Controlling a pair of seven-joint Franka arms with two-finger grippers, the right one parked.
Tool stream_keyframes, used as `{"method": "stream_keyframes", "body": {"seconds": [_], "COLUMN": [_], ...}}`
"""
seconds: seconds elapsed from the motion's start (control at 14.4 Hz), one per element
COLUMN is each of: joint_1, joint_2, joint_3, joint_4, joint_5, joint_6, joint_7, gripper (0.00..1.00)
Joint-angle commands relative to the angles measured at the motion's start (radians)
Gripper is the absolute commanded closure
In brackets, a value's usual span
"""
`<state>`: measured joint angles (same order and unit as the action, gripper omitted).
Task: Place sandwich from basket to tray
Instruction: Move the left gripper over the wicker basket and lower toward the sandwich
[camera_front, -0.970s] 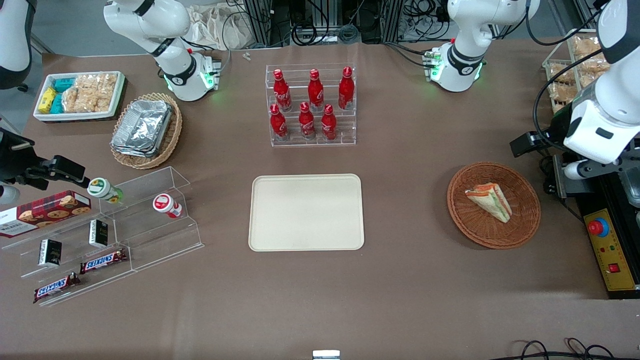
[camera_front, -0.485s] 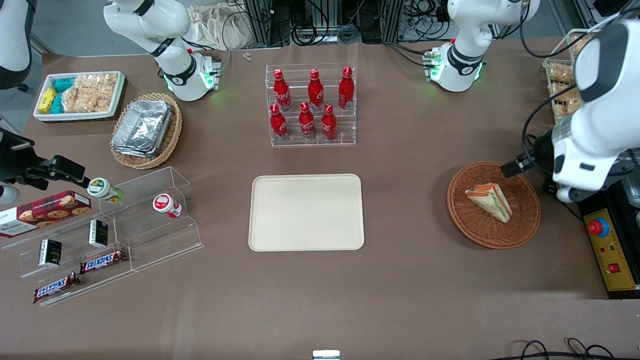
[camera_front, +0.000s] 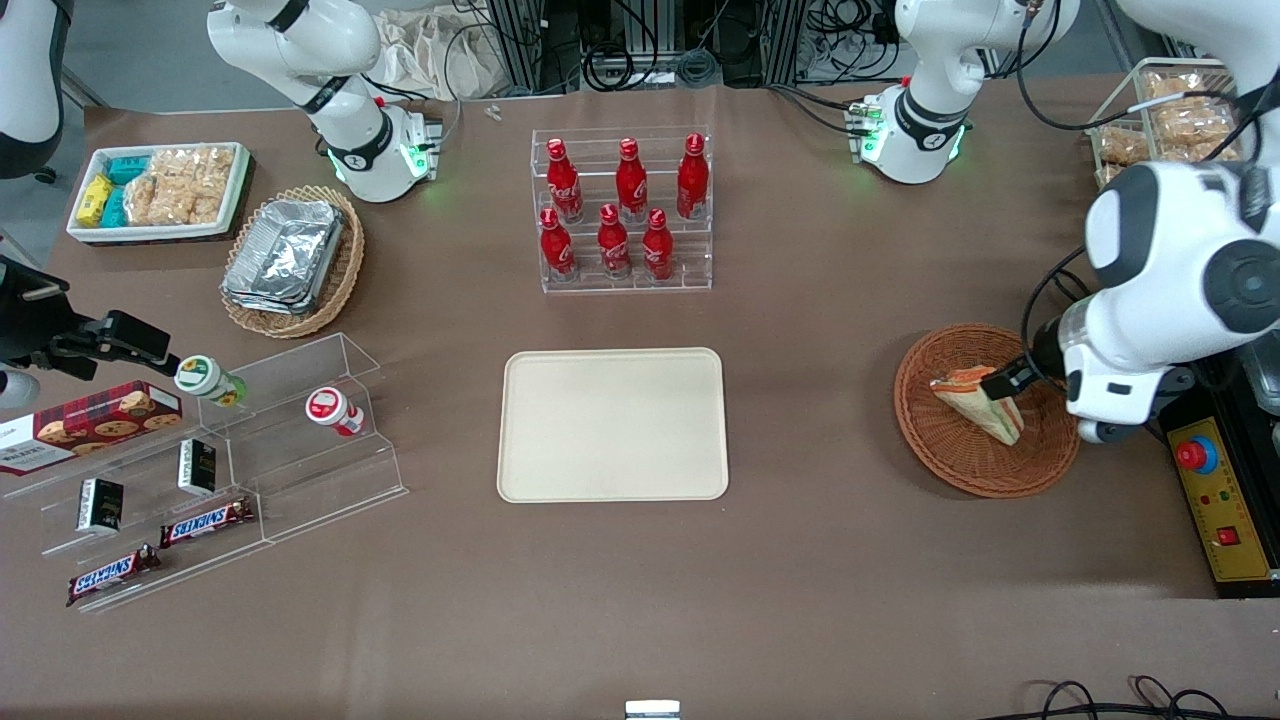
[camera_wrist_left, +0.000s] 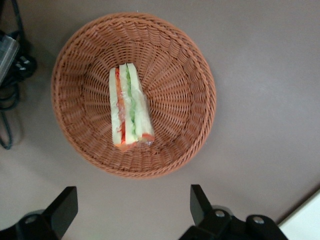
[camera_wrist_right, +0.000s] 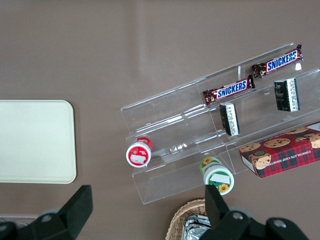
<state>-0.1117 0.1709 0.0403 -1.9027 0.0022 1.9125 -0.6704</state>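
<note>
Hovering gripper (camera_wrist_left: 131, 210) over basket (camera_front: 1040, 455) w/ jaws spread wide, gripping nothing. Sandwich (camera_wrist_left: 130, 107) lying on side in basket middle. Judging next: centring fingers either side of bread faces, descending gently, squeezing lightly. Tray (camera_front: 612, 424) waiting mid-table, well apart.

Bottles (camera_front: 620, 210): six red ones, standing in two rows in a clear rack (camera_front: 622, 280).
Foil trays (camera_front: 285, 255): a shiny stack in a tan basket (camera_front: 345, 270).
White bin (camera_front: 160, 232): full of snack packs (some blue, one yellow).
Clear shelf (camera_front: 300, 470): two small cups (camera_front: 335, 411), two candy bars (camera_front: 205, 522), two dark little boxes (camera_front: 197, 466).
Cookie box (camera_front: 88, 426): red, on the shelf's top step.
Red button (camera_front: 1196, 455): on a yellow box.
</note>
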Motion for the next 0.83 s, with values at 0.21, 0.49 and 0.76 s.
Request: {"method": "stream_keyframes", "body": {"seconds": [0.21,0.49,0.76], "joint_1": [-0.002,0.000,0.000], "joint_2": [-0.039,-0.001,0.054], "joint_3": [0.062,0.064,0.064], "joint_4": [-0.277,-0.303,-0.306], "joint_5": [-0.001,-0.016,-0.016], "joint_6": [0.291,0.358,0.399], "joint_7": [-0.026,-0.041,-0.047], "gripper": [0.00,0.00,0.00]}}
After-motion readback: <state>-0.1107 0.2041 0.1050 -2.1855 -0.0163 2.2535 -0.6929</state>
